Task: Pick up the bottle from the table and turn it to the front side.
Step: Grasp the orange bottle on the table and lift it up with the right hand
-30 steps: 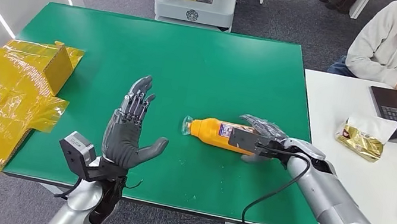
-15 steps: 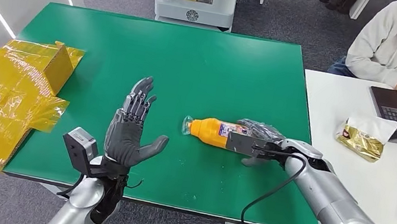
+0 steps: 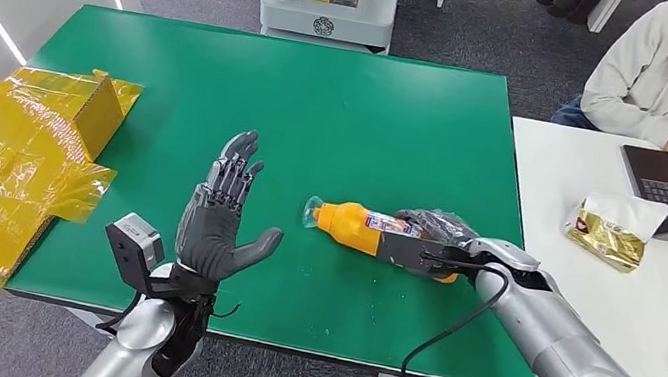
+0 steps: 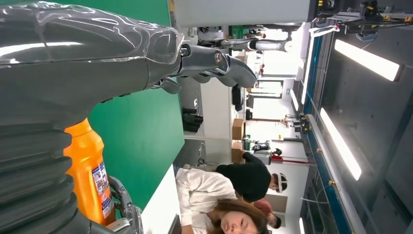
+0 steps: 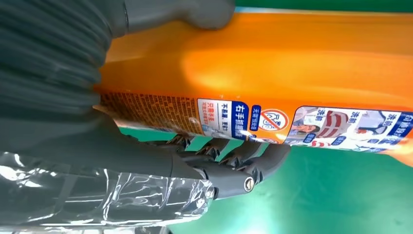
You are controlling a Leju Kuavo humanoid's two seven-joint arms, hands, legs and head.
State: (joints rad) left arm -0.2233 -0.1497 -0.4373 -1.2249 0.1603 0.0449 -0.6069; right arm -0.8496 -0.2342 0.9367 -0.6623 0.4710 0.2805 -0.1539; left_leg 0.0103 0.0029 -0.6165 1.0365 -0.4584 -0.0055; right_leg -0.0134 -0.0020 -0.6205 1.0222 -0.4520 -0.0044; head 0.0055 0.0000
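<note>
The orange bottle [image 3: 359, 226] lies on its side on the green table [image 3: 323, 106], right of centre, its clear cap pointing toward the left hand [image 3: 219, 221]. The right hand [image 3: 434, 235] wraps its fingers [image 5: 229, 158] around the bottle's base end. The left hand hovers spread and empty near the table's front edge, with bare green between it and the cap.

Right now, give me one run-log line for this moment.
right hand: grips orange plastic bottle | bottle: lying on green table | left hand: held up, holds nothing
</note>
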